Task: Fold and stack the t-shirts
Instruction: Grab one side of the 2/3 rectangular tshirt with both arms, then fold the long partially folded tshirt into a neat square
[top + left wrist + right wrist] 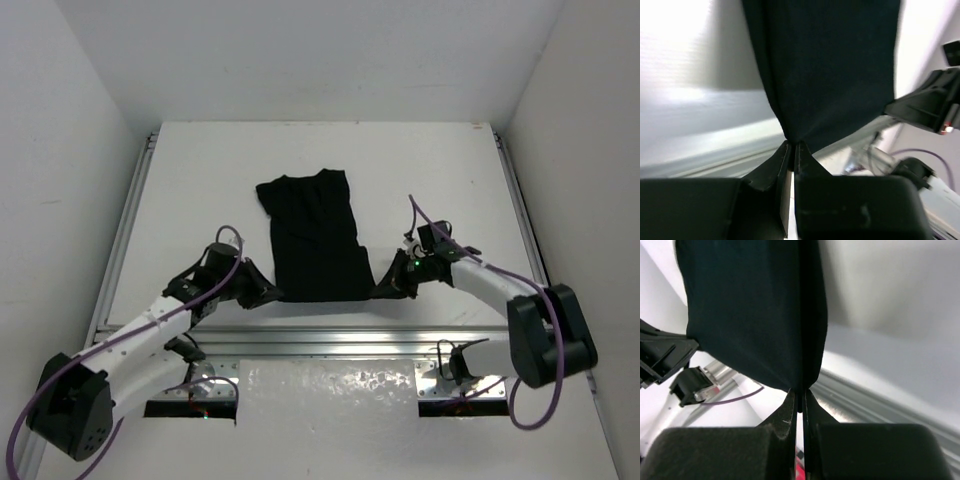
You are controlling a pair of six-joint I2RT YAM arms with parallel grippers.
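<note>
While mostly flat, t-shirt (315,235) corners in left gripper (274,293), right gripper (384,288).

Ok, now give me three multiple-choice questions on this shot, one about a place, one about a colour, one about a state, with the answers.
1. Where do the left fingers and right fingers meet the shirt?
A. its near corners
B. its far corners
C. its middle

2. What colour is the shirt?
A. white
B. black
C. red

3. How are the right fingers?
A. wide open
B. shut on nothing
C. shut on the shirt

Answers:
1 A, in the top view each arm ends at a shirt corner on the side of the bases.
2 B, it lies dark against the white table.
3 C, the right wrist view shows cloth pinched between them.
</note>
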